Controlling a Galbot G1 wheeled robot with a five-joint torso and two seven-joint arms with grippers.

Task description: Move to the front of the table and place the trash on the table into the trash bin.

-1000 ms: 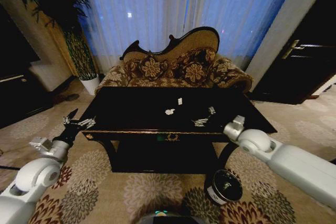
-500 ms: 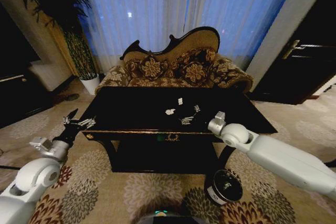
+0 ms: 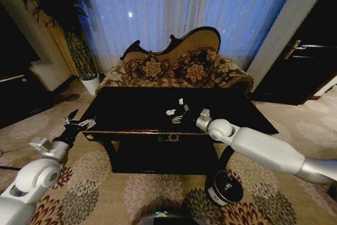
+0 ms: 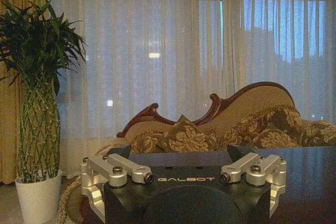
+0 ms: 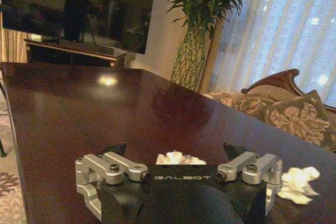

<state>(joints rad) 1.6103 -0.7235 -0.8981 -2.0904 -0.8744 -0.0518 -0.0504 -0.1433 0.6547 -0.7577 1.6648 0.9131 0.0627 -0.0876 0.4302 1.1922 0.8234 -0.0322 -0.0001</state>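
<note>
The glossy black table (image 3: 126, 110) stands right in front of me. On it lie two white paper bits of trash, one (image 3: 170, 112) near the middle and one (image 3: 180, 101) a little farther back. My right gripper (image 3: 179, 114) hovers low over the tabletop, just right of the nearer bit, fingers open. In the right wrist view a paper bit (image 5: 177, 158) lies between the spread fingers of the gripper (image 5: 176, 153), and another (image 5: 296, 182) lies outside one finger. The black trash bin (image 3: 226, 187) stands on the carpet by the table's front right leg. My left gripper (image 3: 79, 124) is open, off the table's left corner.
A floral sofa (image 3: 174, 69) stands behind the table, in front of the curtains. A potted plant (image 3: 84, 61) is at the back left. A dark cabinet (image 3: 16, 96) is on the left and a dark door (image 3: 303, 72) on the right. Patterned carpet surrounds the table.
My right arm has swung left across the tabletop, bringing its open gripper from the right part of the table to the white paper bits. The left arm has not moved.
</note>
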